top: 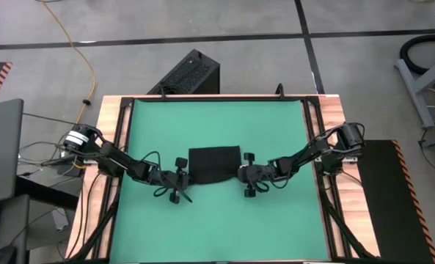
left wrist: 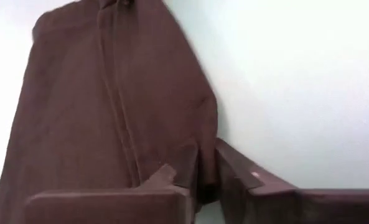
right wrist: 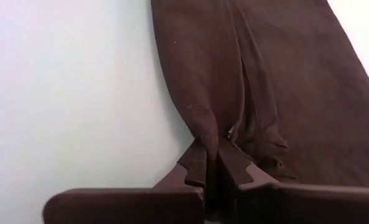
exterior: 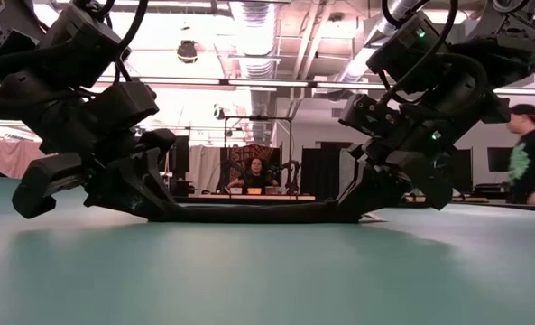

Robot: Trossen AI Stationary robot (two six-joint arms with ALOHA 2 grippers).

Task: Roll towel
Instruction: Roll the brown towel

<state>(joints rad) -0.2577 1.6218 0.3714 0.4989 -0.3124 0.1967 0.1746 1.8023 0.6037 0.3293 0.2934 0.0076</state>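
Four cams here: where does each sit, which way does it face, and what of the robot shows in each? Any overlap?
High view: above the table, facing straight down; both arms, the left gripper and right gripper at the towel's near corners on the green mat.
Low view: at tabletop height, facing level across into the room; both arms over the towel, people behind.
Left wrist view: on the left wrist, facing forward; its fingers pinch a towel corner.
Right wrist view: likewise; its fingers are shut on the other corner.
Shared: all show the towel.

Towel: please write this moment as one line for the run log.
towel: near edge rolled up, rest flat on green mat | left gripper: jaws shut on towel's near left corner | right gripper: jaws shut on near right corner | rolling: under way
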